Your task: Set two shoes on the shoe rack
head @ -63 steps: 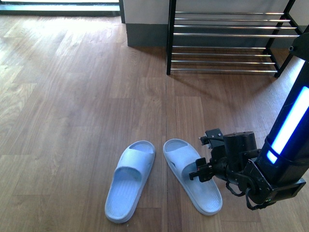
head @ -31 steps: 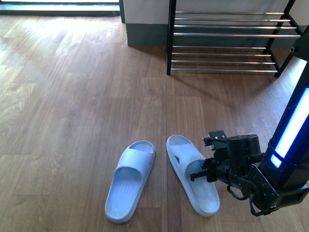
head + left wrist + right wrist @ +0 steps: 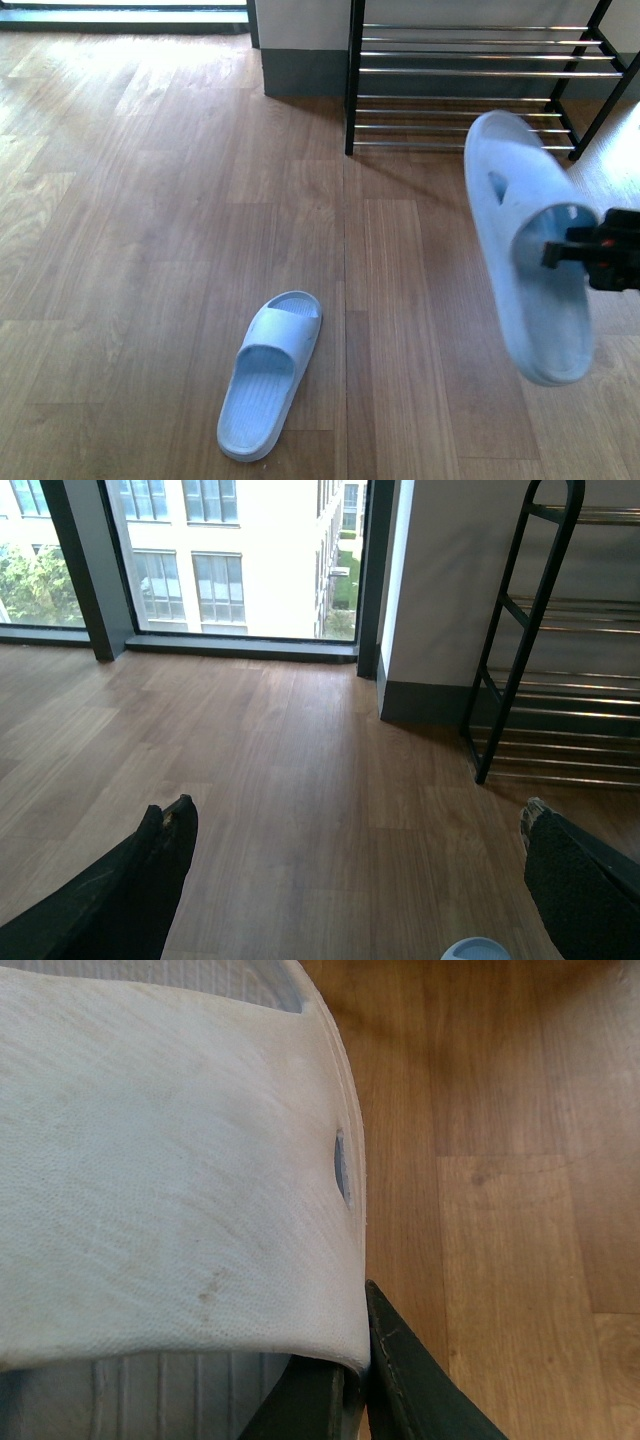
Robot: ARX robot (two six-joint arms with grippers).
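The two shoes here are light blue slide sandals. One sandal [image 3: 268, 375] lies flat on the wood floor, low in the front view. The other sandal [image 3: 520, 230] hangs in the air at the right, tilted with its toe up toward the shoe rack [image 3: 470, 85]. My right gripper [image 3: 558, 250] is shut on the edge of its strap. In the right wrist view the strap [image 3: 170, 1180] fills the left half of the picture, pinched by the right gripper [image 3: 360, 1360]. My left gripper [image 3: 352, 815] is open above bare floor, with a sandal tip [image 3: 475, 950] just below it.
The shoe rack [image 3: 520, 630] has a black frame and silver rods and stands against a white wall with a grey baseboard [image 3: 300, 72]. Floor-length windows [image 3: 200, 560] run along the far side. Wood floor [image 3: 150, 200] stretches between sandal and rack.
My right gripper has lifted the right sandal off the floor and carried it up and to the right, toward the rack. The left sandal has not moved.
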